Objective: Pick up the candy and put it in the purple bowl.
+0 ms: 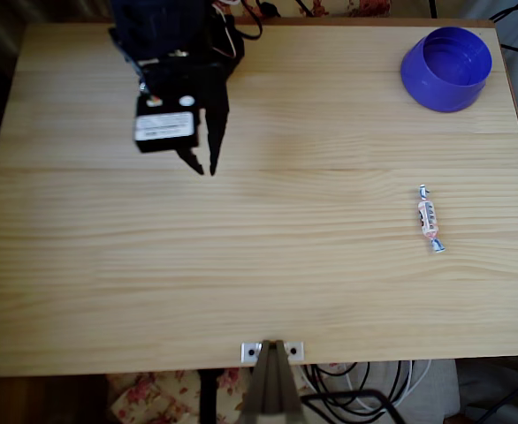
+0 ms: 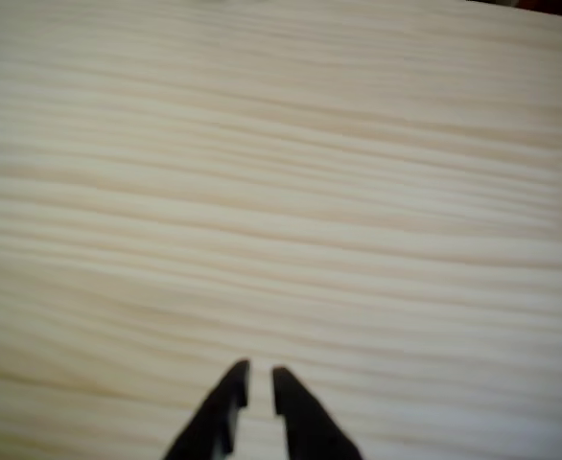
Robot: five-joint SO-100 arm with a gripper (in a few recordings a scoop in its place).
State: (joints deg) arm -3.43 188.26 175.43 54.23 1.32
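A: Surface: pale pine tabletop (image 1: 268, 274), grain running side to side, otherwise bare. Item one?

B: Wrapped candy (image 1: 430, 218), white body with twisted blue-tipped ends, lying flat at about 3 o'clock on the table in the overhead view, long axis near 12-to-6.

A: Item two?

B: Purple bowl (image 1: 447, 67), upright, mouth open, at roughly 2 o'clock, well apart from the candy, straight toward 12 from it.

A: Item three?

B: Black gripper (image 1: 203, 164), at about 10 o'clock, far across the table from both. Jaws nearly pressed together, a thin slit between the tips (image 2: 260, 381) in the wrist view; nothing held.

A: Risks?

B: Judged, not seen: the candy is small and low, so jaws coming down unspread or off-centre could flick it away or skid on the wood. Gripping a twisted end might let the wrapper slip. A low carry could clip the bowl's rim and shove the light bowl.
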